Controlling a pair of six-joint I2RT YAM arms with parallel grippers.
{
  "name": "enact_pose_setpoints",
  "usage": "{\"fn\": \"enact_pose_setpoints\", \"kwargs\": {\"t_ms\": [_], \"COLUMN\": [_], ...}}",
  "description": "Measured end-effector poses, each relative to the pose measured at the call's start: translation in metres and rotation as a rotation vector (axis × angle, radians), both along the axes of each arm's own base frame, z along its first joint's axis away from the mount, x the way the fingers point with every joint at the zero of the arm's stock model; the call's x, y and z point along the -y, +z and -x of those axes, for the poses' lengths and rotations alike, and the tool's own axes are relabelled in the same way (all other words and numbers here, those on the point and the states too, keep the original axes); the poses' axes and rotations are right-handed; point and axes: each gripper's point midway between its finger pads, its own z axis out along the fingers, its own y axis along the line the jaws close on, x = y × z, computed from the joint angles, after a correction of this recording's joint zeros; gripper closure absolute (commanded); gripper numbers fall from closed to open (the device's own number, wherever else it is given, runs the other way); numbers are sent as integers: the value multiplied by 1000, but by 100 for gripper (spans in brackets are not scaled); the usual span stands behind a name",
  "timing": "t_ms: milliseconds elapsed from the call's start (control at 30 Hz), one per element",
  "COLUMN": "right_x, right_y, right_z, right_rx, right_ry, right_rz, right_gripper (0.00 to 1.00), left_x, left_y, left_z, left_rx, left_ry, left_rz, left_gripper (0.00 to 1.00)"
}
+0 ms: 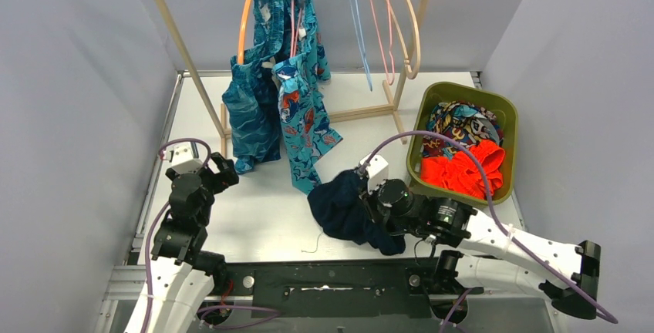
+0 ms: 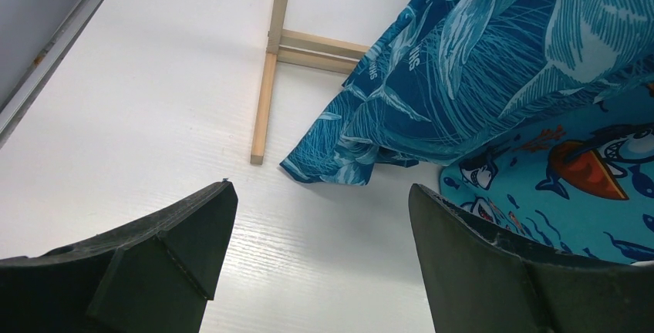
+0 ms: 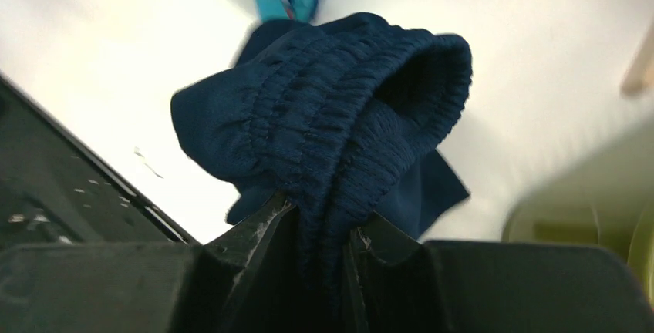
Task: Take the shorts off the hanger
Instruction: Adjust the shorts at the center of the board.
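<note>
Top external view: the right gripper is clamped narrowly on the navy shorts, above the table just left of the green bin. In the right wrist view its fingers pinch the ribbed elastic waistband, which runs straight away from the fingers and curls over at its far end. From above, the navy bunch lies diagonally, far-left to near-right.

Two more pairs hang from hangers on the wooden rack, long axis vertical, waist up and leg hems down: the teal leaf-print shorts and, touching them on the right, the turquoise cartoon-print shorts.

The orange-red shorts and the multicolour patterned shorts lie crumpled in the bin.

The left gripper stands wide, holding nothing, pointing at the leaf-print hem.
</note>
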Motion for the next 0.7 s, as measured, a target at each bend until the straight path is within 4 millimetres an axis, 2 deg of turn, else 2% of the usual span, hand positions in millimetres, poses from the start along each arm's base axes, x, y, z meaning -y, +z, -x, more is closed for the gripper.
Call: {"fn": "enact_pose_setpoints", "kwargs": {"t_ms": [67, 133, 233, 400, 533, 567, 633, 700], "right_x": [19, 27, 26, 12, 0, -5, -13, -18], "right_y": [-28, -42, -59, -100, -120, -124, -130, -137], "right_z": [1, -2, -7, -12, -16, -17, -18, -18], "right_rx": [-67, -97, -130, -205, -243, -252, -271, -289], "right_ry": [-92, -156, -209, -257, -283, -286, -289, -297], "right_rz": [80, 129, 176, 264, 284, 279, 266, 259], "right_gripper": [92, 77, 60, 24, 11, 3, 0, 1], "left_x": [1, 1, 3, 3, 3, 3, 2, 2], "left_y": [-1, -3, -4, -4, -4, -4, -4, -4], "left_z": [0, -1, -1, -1, -1, -1, -1, -1], "left_rx": [-5, -11, -18, -18, -18, -18, -18, -18], "left_ry": [-4, -8, -13, -15, -14, -14, -13, -13], "left_rz": [0, 1, 1, 1, 2, 2, 2, 2], "left_gripper": [17, 17, 17, 17, 17, 17, 17, 17]}}
